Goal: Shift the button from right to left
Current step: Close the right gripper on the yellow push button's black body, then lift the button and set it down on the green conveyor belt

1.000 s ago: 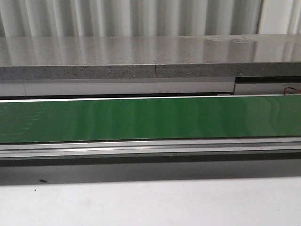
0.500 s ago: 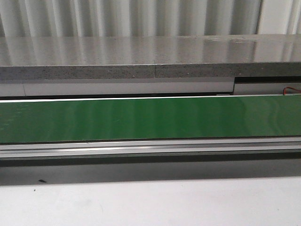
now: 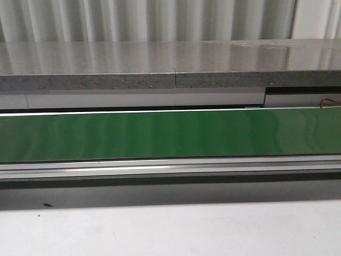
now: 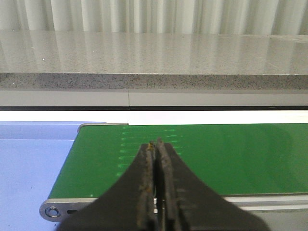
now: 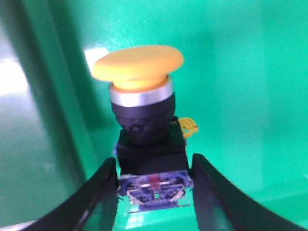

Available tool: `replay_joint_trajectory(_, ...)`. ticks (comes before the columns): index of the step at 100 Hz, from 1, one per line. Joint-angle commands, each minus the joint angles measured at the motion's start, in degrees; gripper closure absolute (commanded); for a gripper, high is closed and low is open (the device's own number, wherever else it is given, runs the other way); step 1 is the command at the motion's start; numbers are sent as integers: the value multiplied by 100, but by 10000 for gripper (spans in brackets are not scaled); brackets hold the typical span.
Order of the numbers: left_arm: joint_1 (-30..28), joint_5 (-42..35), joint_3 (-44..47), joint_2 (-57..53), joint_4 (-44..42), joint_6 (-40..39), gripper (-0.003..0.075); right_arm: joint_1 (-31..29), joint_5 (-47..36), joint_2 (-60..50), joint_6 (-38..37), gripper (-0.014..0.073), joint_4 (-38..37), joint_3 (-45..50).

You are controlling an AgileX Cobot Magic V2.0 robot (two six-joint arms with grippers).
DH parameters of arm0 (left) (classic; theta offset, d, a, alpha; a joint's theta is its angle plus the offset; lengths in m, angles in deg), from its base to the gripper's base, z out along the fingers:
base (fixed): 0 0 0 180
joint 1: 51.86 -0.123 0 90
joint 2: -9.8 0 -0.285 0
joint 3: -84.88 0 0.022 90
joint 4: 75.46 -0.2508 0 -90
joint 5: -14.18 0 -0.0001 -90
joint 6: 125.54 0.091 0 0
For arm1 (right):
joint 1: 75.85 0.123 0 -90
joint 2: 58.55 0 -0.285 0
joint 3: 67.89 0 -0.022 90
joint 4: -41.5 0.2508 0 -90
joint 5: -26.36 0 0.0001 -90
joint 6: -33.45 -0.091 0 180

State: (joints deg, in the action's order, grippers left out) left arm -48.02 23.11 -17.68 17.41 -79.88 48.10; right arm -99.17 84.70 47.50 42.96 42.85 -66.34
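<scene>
Since the button [image 5: 144, 134] looks light, rigid and top-heavy, it's gripped at its square block by the right gripper [image 5: 153, 185]; left gripper [image 4: 157, 159] is closed, empty.

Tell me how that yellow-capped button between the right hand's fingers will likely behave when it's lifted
The button looks rigid: hard plastic body and a metal-looking ring, so it shouldn't flex. Its wide yellow head sits above a narrower block, so it may tip if set down carelessly. The right hand flanks only the square base, whose smooth faces could slip; the fingers already press it.
</scene>
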Motion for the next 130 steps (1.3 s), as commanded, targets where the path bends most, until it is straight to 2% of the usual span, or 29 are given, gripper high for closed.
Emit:
replay_joint_trajectory(1,-15,-429,215,-187,0,-50,741,118,50,-547,55,355,19,-178)
replay_joint_trajectory(29,-15,-429,215,-187,0,-50,741,931,444,-624,-95,355,519,-165)
replay_joint_trajectory(47,-15,-429,215,-187,0,-50,741,1531,332,-517,-637,355,579,-165)
replay_joint_trajectory(74,-15,-429,215,-187,0,-50,741,1748,222,-87,-1061,352,579,-165)
replay_joint_trajectory(81,-15,-429,215,-187,0,-50,741,1748,204,-81,-1061,299,579,-165)
replay_joint_trajectory(96,-15,-429,215,-187,0,-50,741,1748,153,-159,-1039,38,588,-165)
replay_joint_trajectory(101,-15,-429,215,-187,0,-50,741,1763,159,-235,-950,-15,632,-165)
replay_joint_trajectory(121,-15,-429,215,-187,0,-50,741,2045,184,-845,-806,-28,656,-146)
replay_joint_trajectory(130,-15,-429,215,-187,0,-50,741,2277,-37,-1212,-648,14,652,-18)
